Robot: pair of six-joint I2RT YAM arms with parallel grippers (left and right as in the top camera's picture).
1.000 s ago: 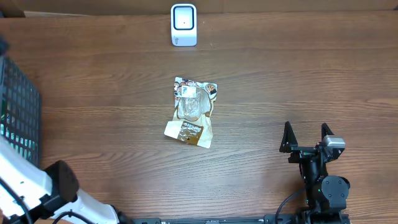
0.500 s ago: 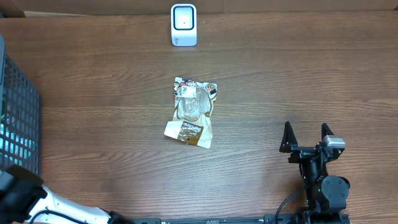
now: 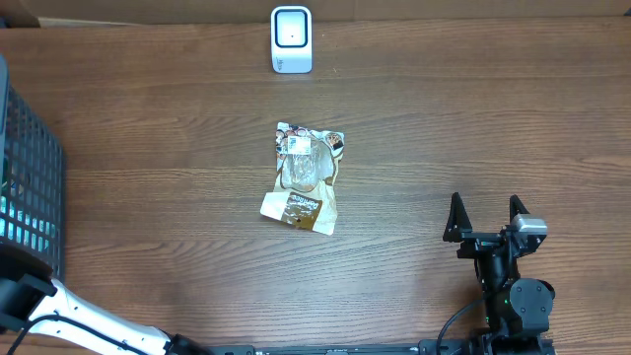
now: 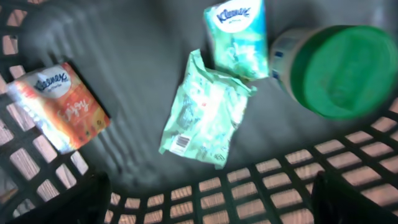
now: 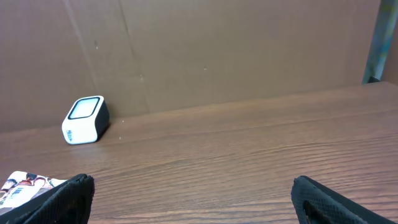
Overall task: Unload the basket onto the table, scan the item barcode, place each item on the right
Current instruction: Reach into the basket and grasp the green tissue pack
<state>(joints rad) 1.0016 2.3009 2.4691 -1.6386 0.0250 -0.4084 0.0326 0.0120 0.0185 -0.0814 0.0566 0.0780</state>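
A crumpled snack packet (image 3: 305, 177) is seen lying flat near the middle of the wooden bench (image 3: 473, 108), its printed picture end turned toward the scanner (image 3: 291, 39) and its brown labelled end toward the near edge. No barcode can be made out on it. The white scanner is placed at the far edge of the bench, well apart from the packet, with its dark-rimmed pale window facing up.

The right gripper (image 3: 484, 212) is parked on the near right of the bench, far from the packet, its 2 fingers spread wide with nothing between them.

At the left edge a black mesh basket (image 3: 30, 187) is seen. The left gripper (image 4: 217, 202) is held above its inside, fingers spread wide and gripping nothing. 4 items are seen on the basket floor: an orange tissue pack (image 4: 59, 106), a pale green pouch (image 4: 202, 112) with a barcode at its lower corner, a teal tissue pack (image 4: 236, 37) touching the pouch, and a tub with a green lid (image 4: 339, 68) just beside them.
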